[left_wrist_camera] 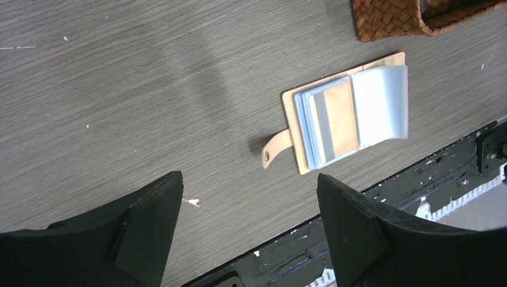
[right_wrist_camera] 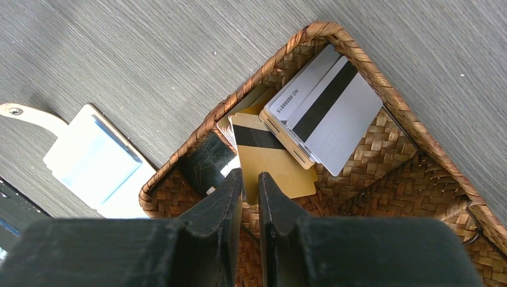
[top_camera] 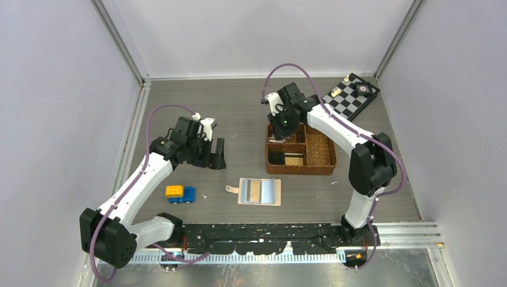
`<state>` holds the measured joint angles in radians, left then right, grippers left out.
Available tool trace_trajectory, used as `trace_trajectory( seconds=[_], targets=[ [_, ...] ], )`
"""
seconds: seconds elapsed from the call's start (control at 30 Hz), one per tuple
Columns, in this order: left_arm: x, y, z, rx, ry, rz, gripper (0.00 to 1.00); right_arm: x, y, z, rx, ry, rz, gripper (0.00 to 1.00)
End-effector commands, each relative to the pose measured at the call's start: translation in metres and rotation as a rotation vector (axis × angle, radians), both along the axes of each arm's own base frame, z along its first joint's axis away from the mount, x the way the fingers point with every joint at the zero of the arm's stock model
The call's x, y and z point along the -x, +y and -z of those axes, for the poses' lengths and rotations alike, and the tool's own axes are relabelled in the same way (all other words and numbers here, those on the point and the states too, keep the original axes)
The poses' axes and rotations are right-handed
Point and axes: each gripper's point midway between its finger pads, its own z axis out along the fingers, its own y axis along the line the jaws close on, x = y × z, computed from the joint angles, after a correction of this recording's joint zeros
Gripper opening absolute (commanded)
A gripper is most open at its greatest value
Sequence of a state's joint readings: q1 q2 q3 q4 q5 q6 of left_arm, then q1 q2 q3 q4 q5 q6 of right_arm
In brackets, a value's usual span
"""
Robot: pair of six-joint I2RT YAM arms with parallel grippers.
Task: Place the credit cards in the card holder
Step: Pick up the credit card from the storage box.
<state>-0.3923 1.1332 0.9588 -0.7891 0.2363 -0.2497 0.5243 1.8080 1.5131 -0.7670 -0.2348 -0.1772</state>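
The beige card holder (top_camera: 260, 191) lies open on the table near the front edge, its snap tab to the left. It also shows in the left wrist view (left_wrist_camera: 347, 116) and the right wrist view (right_wrist_camera: 95, 161). A tan card (left_wrist_camera: 336, 116) sits in its clear pocket. Silver-grey cards (right_wrist_camera: 332, 110), a yellow-tan card (right_wrist_camera: 272, 161) and a black card (right_wrist_camera: 206, 161) lie in the left compartments of the woven basket (top_camera: 302, 170). My right gripper (right_wrist_camera: 250, 174) hovers over the basket, jaws nearly together, holding nothing. My left gripper (left_wrist_camera: 248, 174) is open and empty above the table, left of the holder.
A blue and yellow toy truck (top_camera: 180, 193) stands on the table left of the holder. A checkered board (top_camera: 351, 95) with small pieces lies at the back right. The basket rim (right_wrist_camera: 287, 45) has raised woven walls and dividers. White walls enclose the table.
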Motion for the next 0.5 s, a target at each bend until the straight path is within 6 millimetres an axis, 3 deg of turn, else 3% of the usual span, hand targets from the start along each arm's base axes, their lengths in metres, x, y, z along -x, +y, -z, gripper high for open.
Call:
trace_trajectory(
  seconds=[0.0, 0.2, 0.47],
  targets=[
    [-0.003, -0.003, -0.002, 0.015, -0.018, 0.018, 0.85, -0.001, 0.006, -0.039, -0.055, -0.075, 0.001, 0.20],
    [-0.003, -0.003, -0.003, 0.016, -0.020, 0.019, 0.84, -0.004, 0.007, -0.051, -0.077, -0.108, 0.009, 0.16],
    [-0.003, -0.002, -0.008, 0.021, -0.042, 0.018, 0.84, -0.011, 0.000, -0.082, -0.106, -0.242, 0.052, 0.10]
  ],
)
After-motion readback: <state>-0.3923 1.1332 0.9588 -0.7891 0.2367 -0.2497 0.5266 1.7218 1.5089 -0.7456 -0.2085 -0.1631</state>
